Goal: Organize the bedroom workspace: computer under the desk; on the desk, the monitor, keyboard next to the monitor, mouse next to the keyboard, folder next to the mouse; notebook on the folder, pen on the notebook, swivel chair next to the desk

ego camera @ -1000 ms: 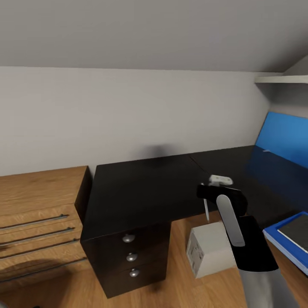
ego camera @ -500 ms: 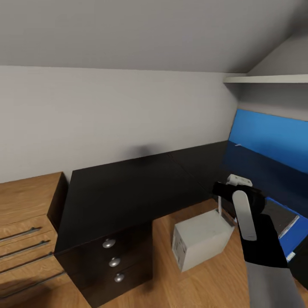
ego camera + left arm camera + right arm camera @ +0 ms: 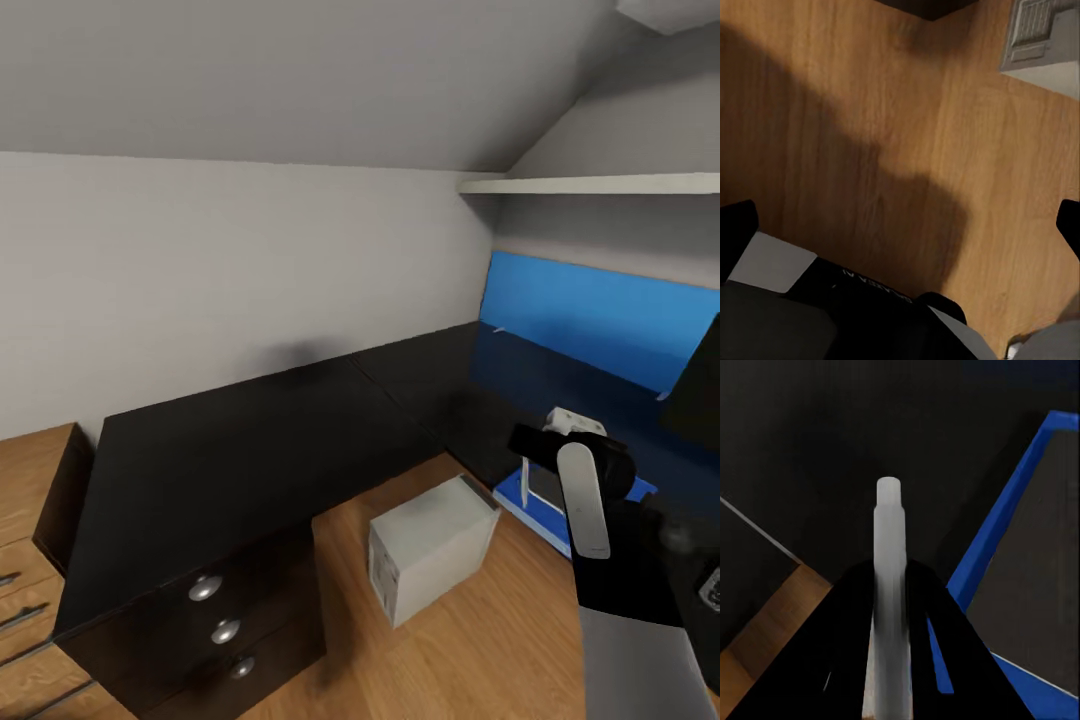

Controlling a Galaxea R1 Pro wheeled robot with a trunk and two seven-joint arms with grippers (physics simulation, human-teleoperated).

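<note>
My right gripper (image 3: 537, 462) is shut on the white pen (image 3: 528, 488), which hangs point-down over the near corner of the blue folder (image 3: 512, 492) on the black desk (image 3: 250, 450). In the right wrist view the pen (image 3: 889, 555) stands between the black fingers (image 3: 847, 637). Beside it is the folder's blue edge (image 3: 999, 526) with the dark notebook (image 3: 1046, 570) lying on it. The grey computer (image 3: 432, 545) stands on the wood floor in the desk's corner. My left gripper (image 3: 900, 232) is open above bare floor, with the computer's vented end (image 3: 1042, 34) nearby.
The desk's drawer unit with round silver knobs (image 3: 225, 631) is at the lower left, with a light-wood dresser (image 3: 25, 530) beyond it. A long blue panel (image 3: 590, 320) runs along the right wall under a white shelf (image 3: 600, 185). A black slab (image 3: 700, 385) cuts in at the right edge.
The camera has swung to the right, so the desk and dresser slid left in the picture. The right gripper, still shut on the pen, now sits over the folder's corner.
</note>
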